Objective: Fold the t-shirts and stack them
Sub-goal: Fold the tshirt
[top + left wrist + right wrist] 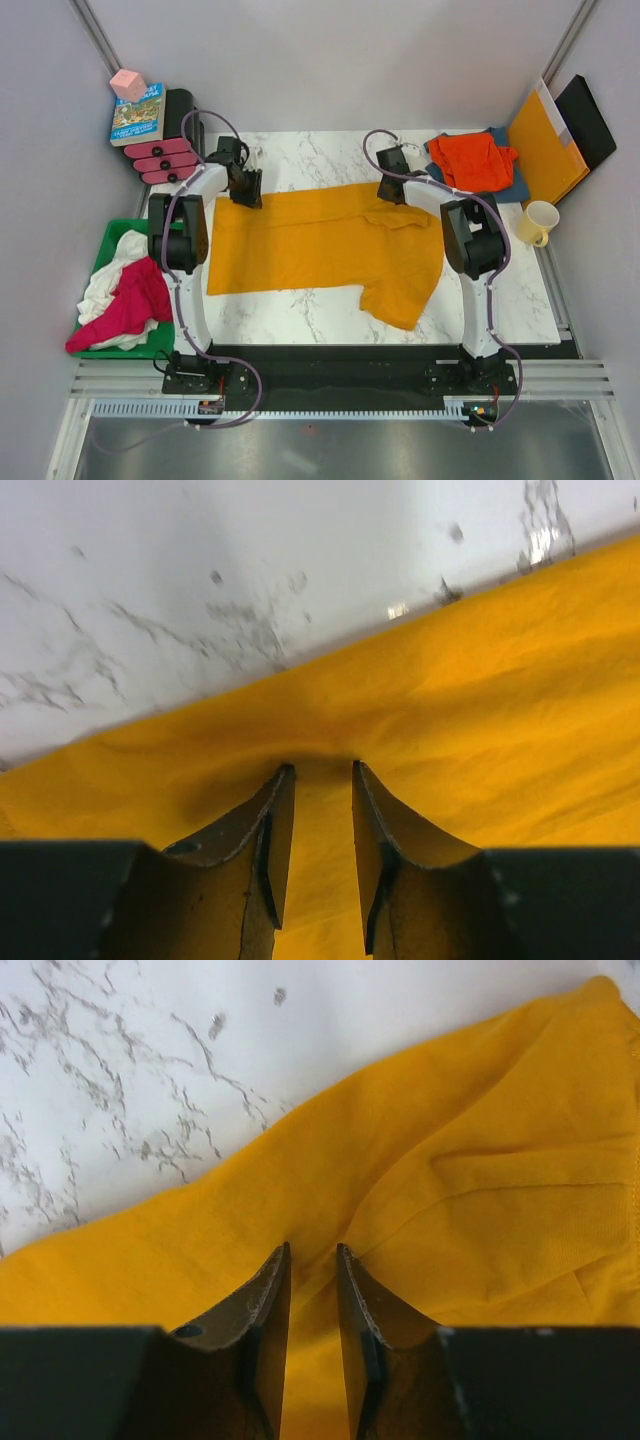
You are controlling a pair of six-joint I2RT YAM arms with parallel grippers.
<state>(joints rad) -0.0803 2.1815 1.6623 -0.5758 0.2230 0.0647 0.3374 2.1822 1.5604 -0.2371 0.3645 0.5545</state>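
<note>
The mustard-yellow t-shirt (320, 240) lies spread flat across the middle of the marble table (300, 150), one sleeve pointing to the near right. My left gripper (247, 190) is down on its far left edge, and its jaws are part open over the yellow cloth (322, 768). My right gripper (390, 188) is down on its far edge near the collar, and its jaws are part open over the cloth (312, 1250). A red-orange t-shirt (472, 160) lies on a dark blue one (516, 186) at the far right. The magenta (130, 305) and white (108, 272) t-shirts lie heaped at the left.
The heap sits on a green tray (112, 236) left of the table. An orange-yellow folder (545, 145) and a black board (590, 120) lean at the far right, with a cream mug (538, 222) near them. A book (138, 112), a pink cube (128, 84) and pink pieces (165, 160) stand far left.
</note>
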